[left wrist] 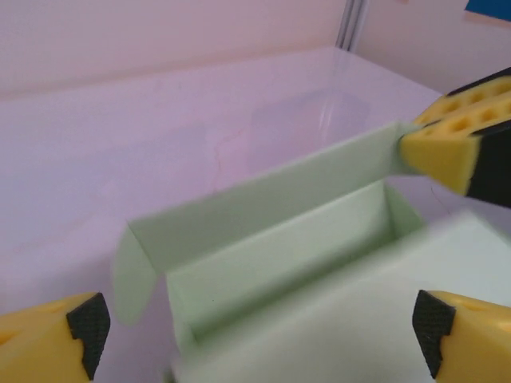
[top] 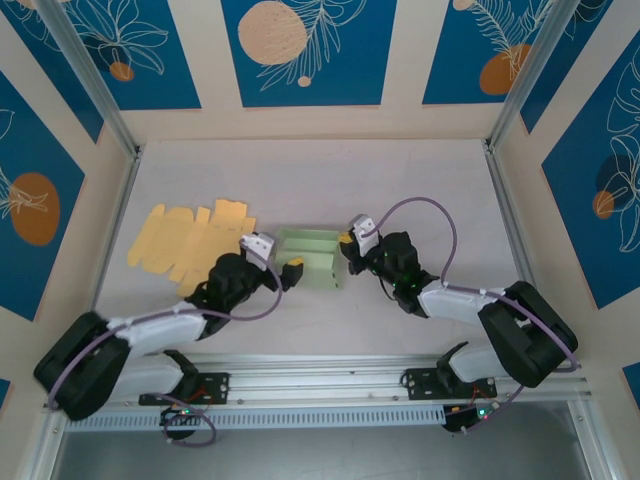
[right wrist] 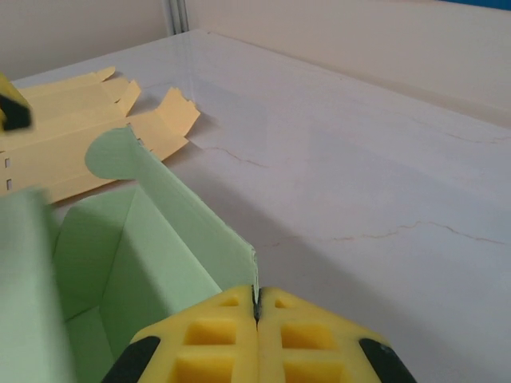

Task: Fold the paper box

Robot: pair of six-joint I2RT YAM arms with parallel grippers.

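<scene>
A pale green paper box [top: 312, 258] stands half formed in the middle of the table, its top open and a long flap upright. My right gripper [top: 346, 243] is shut on the right end of that upright flap [right wrist: 192, 231]; the paper edge runs straight into the seam between its yellow fingers [right wrist: 207, 339]. My left gripper [top: 290, 272] is open at the box's near left side. Its two yellow fingertips [left wrist: 56, 335] stand wide apart, the right one over the box's near panel. The right gripper's pads [left wrist: 451, 148] show pinching the flap's far corner.
Flat yellow box blanks [top: 190, 240] lie to the left of the green box, also seen as yellow sheets [right wrist: 72, 136]. Metal rails and patterned walls frame the table. Bare table [top: 420, 180] extends behind and to the right.
</scene>
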